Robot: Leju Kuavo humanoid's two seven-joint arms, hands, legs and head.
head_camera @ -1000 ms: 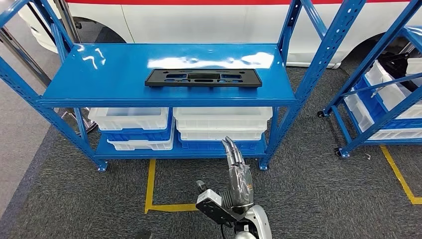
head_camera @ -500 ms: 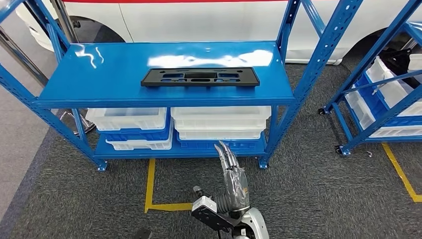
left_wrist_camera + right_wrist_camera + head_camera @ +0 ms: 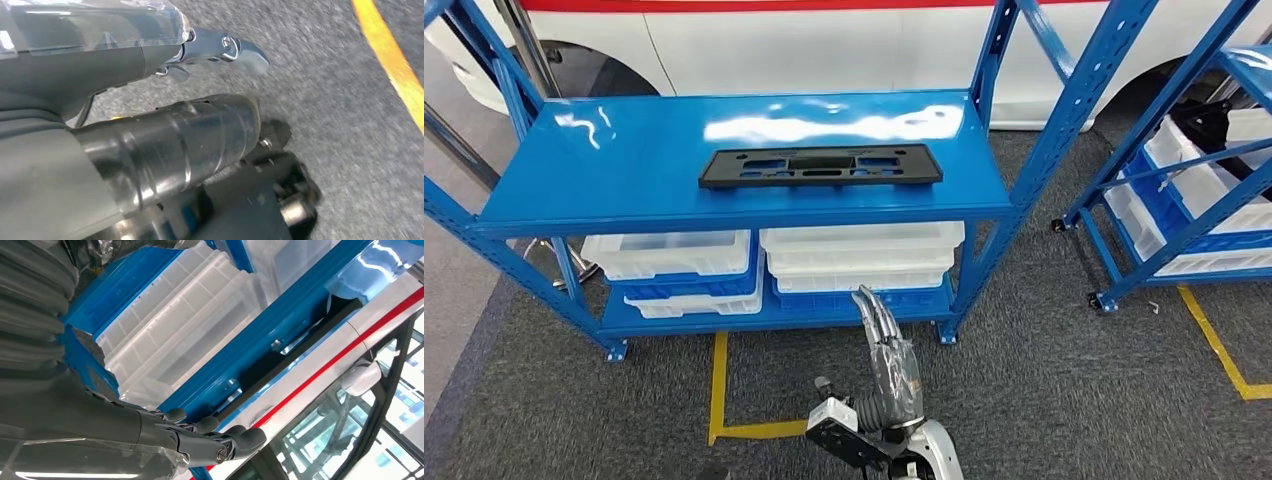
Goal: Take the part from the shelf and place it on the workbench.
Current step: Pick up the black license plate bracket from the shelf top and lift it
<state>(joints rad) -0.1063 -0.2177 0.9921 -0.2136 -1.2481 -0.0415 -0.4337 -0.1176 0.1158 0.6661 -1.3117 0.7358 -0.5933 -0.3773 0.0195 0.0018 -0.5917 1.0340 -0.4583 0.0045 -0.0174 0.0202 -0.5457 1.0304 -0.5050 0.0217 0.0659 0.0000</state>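
The part (image 3: 821, 166) is a flat, long black panel with cut-outs, lying on the top level of the blue shelf (image 3: 624, 180), right of its middle. In the right wrist view its dark edge (image 3: 295, 347) runs along the shelf's blue lip. My right hand (image 3: 892, 355) reaches forward low in the head view, fingers straight and close together, holding nothing, well short of and below the part. In the right wrist view the right hand (image 3: 200, 437) points toward the shelf front. My left hand (image 3: 200, 90) hangs over grey carpet, fingers extended, holding nothing.
White bins (image 3: 860, 250) fill the shelf's lower level. A second blue rack (image 3: 1184, 200) with bins stands to the right. A white car with a red stripe (image 3: 824, 40) is behind the shelf. Yellow tape (image 3: 719, 385) marks the grey carpet.
The whole picture has shifted slightly, so the camera has moved; the shelf sits a little lower and further left in frame. The right hand stays extended and empty.
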